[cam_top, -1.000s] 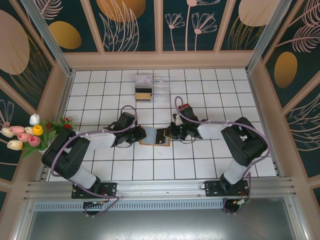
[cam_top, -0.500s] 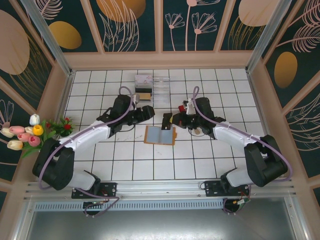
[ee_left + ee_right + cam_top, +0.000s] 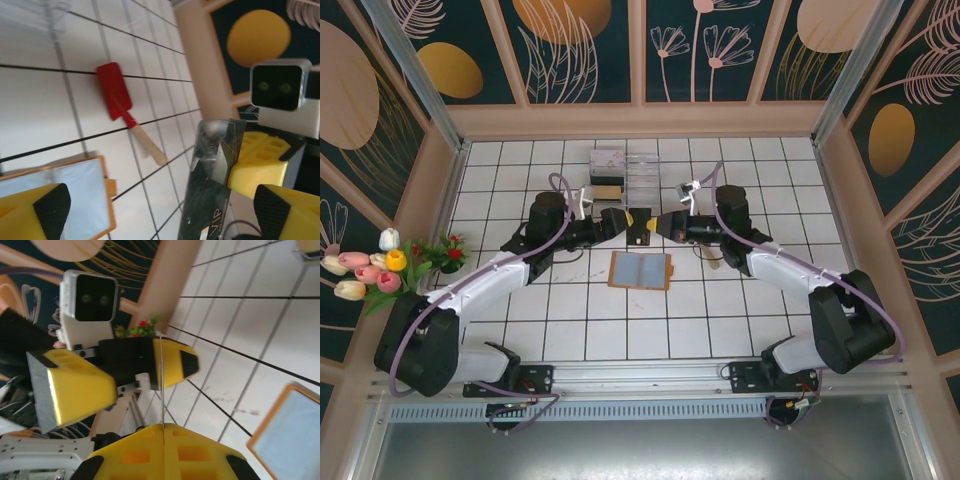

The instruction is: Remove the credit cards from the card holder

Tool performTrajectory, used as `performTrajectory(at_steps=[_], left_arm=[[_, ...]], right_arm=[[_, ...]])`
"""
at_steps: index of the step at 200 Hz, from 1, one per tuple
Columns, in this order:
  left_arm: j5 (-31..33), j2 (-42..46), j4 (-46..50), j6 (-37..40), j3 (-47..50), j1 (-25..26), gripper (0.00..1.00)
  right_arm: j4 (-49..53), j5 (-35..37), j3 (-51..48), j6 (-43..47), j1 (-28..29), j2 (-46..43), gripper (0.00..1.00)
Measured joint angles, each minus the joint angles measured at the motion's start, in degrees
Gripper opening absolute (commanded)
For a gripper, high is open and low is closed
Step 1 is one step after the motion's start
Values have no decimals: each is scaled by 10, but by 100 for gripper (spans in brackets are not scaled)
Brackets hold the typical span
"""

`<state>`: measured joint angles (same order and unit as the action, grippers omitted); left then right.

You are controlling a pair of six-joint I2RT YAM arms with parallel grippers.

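Note:
The card holder (image 3: 640, 270) lies open on the tiles, tan rim round grey-blue panels, and shows again in the left wrist view (image 3: 65, 195) and the right wrist view (image 3: 295, 435). Above and behind it, one dark credit card (image 3: 643, 232) with "VIP" lettering (image 3: 212, 180) hangs in the air. My right gripper (image 3: 662, 226) (image 3: 163, 427) is shut on it, and the card shows edge-on (image 3: 162, 385) there. My left gripper (image 3: 623, 222) (image 3: 162, 210) faces it with its jaws spread wide on either side of the card, not pressing it.
A red spatula (image 3: 115, 97) with a wooden handle lies on the tiles beyond the holder. A clear plastic box (image 3: 620, 175) stands at the back, just behind both grippers. Flowers (image 3: 380, 265) sit against the left wall.
Both grippers rose from the card holder toward the back. The right one carried the dark card up. The left gripper went from shut to wide open, letting the card holder go.

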<state>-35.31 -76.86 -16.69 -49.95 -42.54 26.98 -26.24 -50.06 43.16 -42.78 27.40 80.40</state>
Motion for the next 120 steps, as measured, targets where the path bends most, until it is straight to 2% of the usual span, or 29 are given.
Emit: performTrajectory(at_steps=[12, 34, 51, 97, 120], left_arm=[[-28, -8, -28, -10, -1, 0, 80], [-74, -22, -86, -34, -1, 0, 59], [-97, -27, -136, -67, -5, -3, 47], [-120, -31, -220, -124, -28, -9, 25], [-134, -39, -249, -138, -37, -11, 20]], right_arm=[[-16, -20, 9, -8, 0, 0, 0], [-33, -54, 30, -11, -3, 1, 0], [-35, -81, 49, -11, -15, 13, 0], [8, -140, 144, 17, -31, 58, 0], [27, -156, 167, 36, -35, 59, 0]])
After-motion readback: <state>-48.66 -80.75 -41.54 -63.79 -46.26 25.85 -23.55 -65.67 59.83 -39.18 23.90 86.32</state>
